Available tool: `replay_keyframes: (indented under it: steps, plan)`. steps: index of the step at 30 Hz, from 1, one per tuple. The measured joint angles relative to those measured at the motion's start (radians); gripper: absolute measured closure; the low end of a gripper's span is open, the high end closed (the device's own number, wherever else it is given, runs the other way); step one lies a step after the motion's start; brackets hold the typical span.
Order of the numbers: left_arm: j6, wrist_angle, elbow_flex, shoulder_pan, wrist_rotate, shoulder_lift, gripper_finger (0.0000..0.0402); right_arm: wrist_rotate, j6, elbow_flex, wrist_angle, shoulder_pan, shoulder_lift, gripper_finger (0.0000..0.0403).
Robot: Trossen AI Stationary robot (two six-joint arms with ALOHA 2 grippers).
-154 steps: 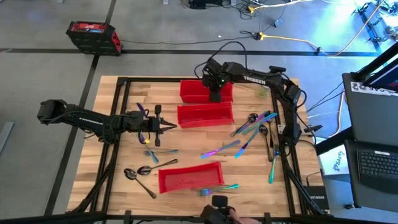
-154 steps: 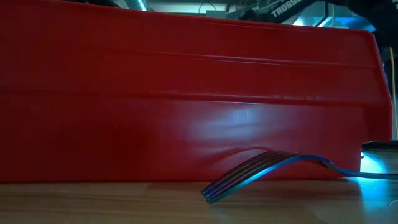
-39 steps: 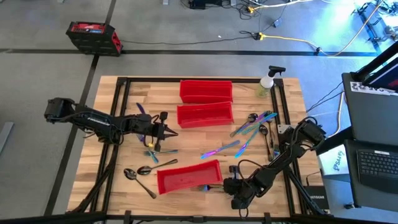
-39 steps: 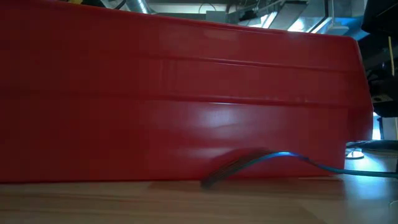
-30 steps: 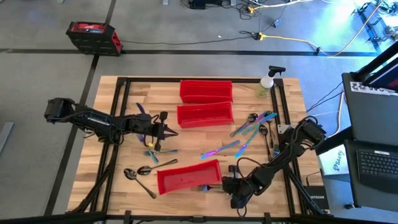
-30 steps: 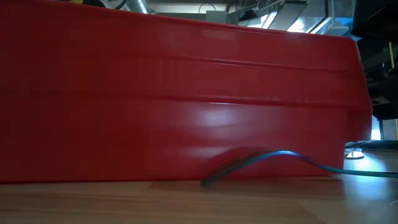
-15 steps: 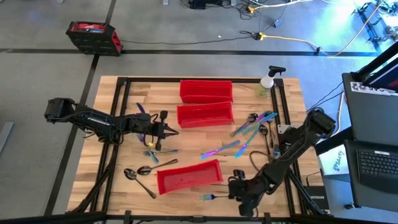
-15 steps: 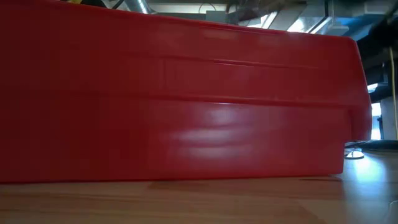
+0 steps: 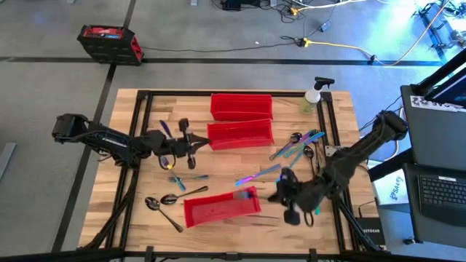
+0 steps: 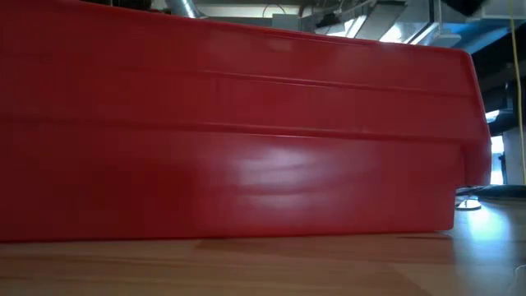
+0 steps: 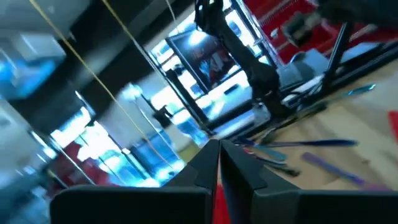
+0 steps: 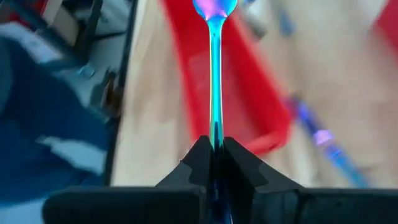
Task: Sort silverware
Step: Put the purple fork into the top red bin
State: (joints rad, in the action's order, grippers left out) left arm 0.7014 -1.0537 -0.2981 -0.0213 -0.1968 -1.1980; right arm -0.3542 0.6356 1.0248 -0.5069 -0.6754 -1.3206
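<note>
While the right gripper hangs just off the right end of the nearest red bin, its fingers are pinched tight on the handle of a teal fork, so the step in hand looks like carrying one piece of silverware from beside that bin toward the left gripper. The right wrist view shows what the high view blurs: the slim handle runs straight out from between the closed fingers, with the bin's end lying beyond it, so the piece is off the table. The next move probably calls for bringing the fork over the bin's open floor and only then parting the fingers, since a release at the rim could tip it back onto the wood.

Left of the middle red bin, the left gripper waits above the table; its wrist view shows its fingers pressed together, apparently on nothing. More silverware lies scattered to the right of that middle bin, and two spoons rest left of the nearest bin. From the low view only the nearest bin's long wall shows.
</note>
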Motion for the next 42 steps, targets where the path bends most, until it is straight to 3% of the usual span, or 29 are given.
replay_keyframes:
  steps: [7,14,20,30,42]
  plan:
    - [0.279,0.141,-0.105,-0.008,0.091,0.000,0.0332,0.043,-0.178,0.000,0.040,0.170,0.060,0.0397]
    - [0.462,0.185,-0.166,-0.012,0.085,0.000,0.0234,0.161,-0.303,0.001,0.076,0.320,0.061,0.0397]
    - [0.549,0.217,-0.169,-0.012,0.075,0.000,0.0180,0.222,-0.388,0.001,0.170,0.412,0.061,0.0397]
    - [0.608,0.201,-0.175,-0.031,0.056,-0.001,0.0162,0.259,-0.438,0.001,0.168,0.528,0.060,0.0398]
    - [0.608,0.139,-0.175,-0.031,0.055,-0.006,0.0162,0.379,-0.439,0.001,0.162,0.605,0.060,0.0398]
